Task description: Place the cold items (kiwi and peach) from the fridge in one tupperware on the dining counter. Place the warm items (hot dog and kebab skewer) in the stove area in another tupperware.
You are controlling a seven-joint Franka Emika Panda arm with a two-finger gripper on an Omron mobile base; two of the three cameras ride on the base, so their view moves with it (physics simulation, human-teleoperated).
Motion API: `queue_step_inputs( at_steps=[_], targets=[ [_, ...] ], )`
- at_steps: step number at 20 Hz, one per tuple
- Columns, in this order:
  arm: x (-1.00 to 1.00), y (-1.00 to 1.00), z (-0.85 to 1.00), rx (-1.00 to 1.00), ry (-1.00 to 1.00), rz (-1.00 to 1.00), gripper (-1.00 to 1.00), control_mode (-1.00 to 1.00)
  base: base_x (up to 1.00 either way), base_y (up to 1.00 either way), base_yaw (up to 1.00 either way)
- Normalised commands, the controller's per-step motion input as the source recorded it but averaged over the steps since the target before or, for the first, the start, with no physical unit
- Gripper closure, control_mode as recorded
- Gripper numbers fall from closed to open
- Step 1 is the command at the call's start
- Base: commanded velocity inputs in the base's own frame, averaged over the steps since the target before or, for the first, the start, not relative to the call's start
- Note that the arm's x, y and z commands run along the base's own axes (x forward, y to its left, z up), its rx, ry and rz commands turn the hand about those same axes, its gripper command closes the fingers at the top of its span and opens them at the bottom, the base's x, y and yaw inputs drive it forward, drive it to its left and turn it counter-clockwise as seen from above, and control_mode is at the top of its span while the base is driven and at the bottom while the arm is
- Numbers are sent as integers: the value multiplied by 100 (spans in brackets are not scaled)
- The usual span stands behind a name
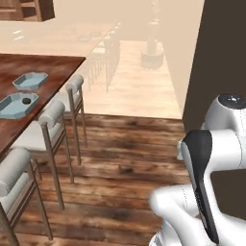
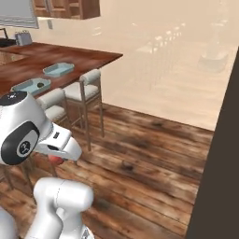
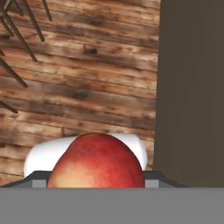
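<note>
From the left base camera we see the dining counter [image 1: 43,67] at upper left, a dark reddish wood slab with two pale blue tupperware trays on it; the nearer tray [image 1: 17,104] carries the small dark kiwi [image 1: 26,101], the farther tray [image 1: 30,80] looks bare. Cushioned stools [image 1: 53,115] line the counter's edge over a plank floor [image 1: 125,153].

From the right base camera we make out the same counter [image 2: 70,58] with both trays, and a sliver of red, the peach [image 2: 56,159], tucked under the white hand (little of it shows here).

In the hand camera the peach [image 3: 97,162] sits right against the lens, red with a yellowish-orange flush low on its left, well above the plank floor [image 3: 78,78]. We take the gripper [image 3: 97,186] to be clasped around the fruit, though its fingertips are hidden behind it. A dark brown panel [image 3: 190,92] stands along the right.
</note>
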Motion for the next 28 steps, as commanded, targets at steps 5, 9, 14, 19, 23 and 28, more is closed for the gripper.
queue_step_inputs(
  at_steps=[5,9,14,19,23,28],
  targets=[
    [0,0,0,0,0,0,100,100,100,-34,43],
    [0,0,0,0,0,0,100,100,100,-41,52],
    [0,0,0,0,0,0,100,100,74,-56,59],
    [0,0,0,0,0,0,100,100,44,-57,65],
    [0,0,0,0,0,0,100,100,37,-41,75],
    [0,0,0,0,0,0,100,100,26,-41,79]
  ],
)
